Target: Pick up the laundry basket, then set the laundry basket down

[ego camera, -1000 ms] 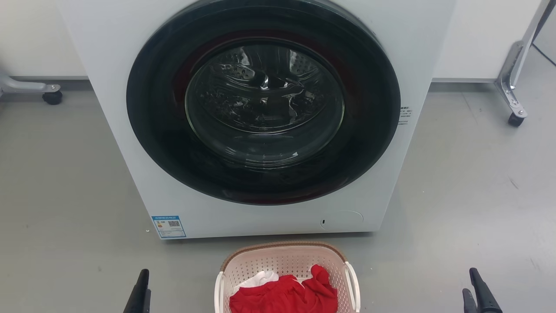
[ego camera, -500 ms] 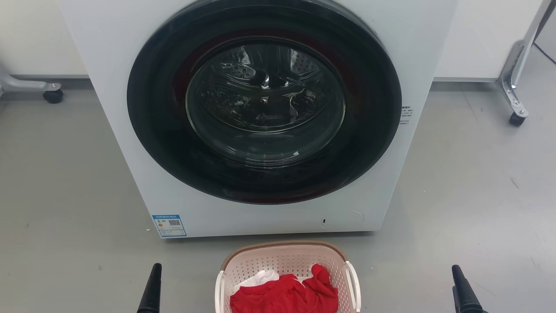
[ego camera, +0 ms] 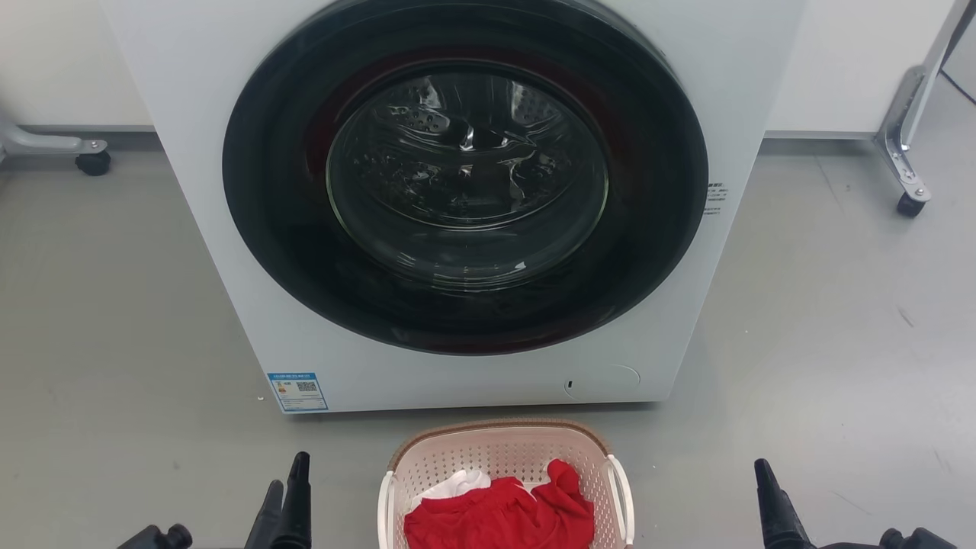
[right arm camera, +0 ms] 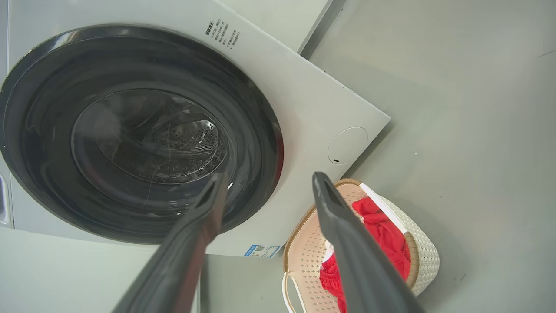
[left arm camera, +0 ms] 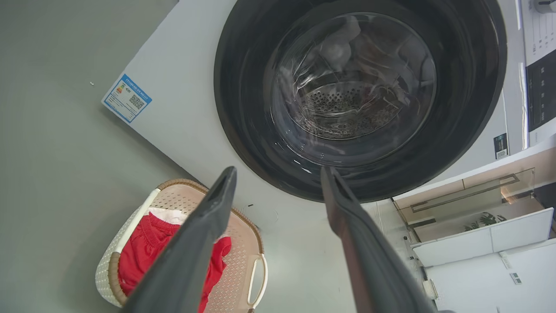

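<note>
Head view, with both wrist views. Against the frames of the preceding second, the left gripper point(ego camera: 284, 476) and the right gripper point(ego camera: 767, 488) are seen drawn inward along the lower edge, each nearer to the laundry basket point(ego camera: 496, 427). A slight shift of the whole scene is also noted, so part of this is attributed to the camera. The approach is judged to be under way, with the pick-up not yet begun.

The basket is set on the grey floor point(ego camera: 114, 320), just in front of the closed washer point(ego camera: 221, 252). A red garment point(ego camera: 499, 522) and some white cloth point(ego camera: 457, 484) are held in it. It lies between the two grippers and apart from both: the left one is placed near its left white handle point(ego camera: 385, 503), the right one farther from the right handle point(ego camera: 619, 496).

In each wrist view the fingers are shown spread apart with nothing between them. They are aimed at the washer door point(left arm camera: 352, 87), and the basket is seen low and to one side. Further inward travel toward the handles is judged to be needed.
</note>
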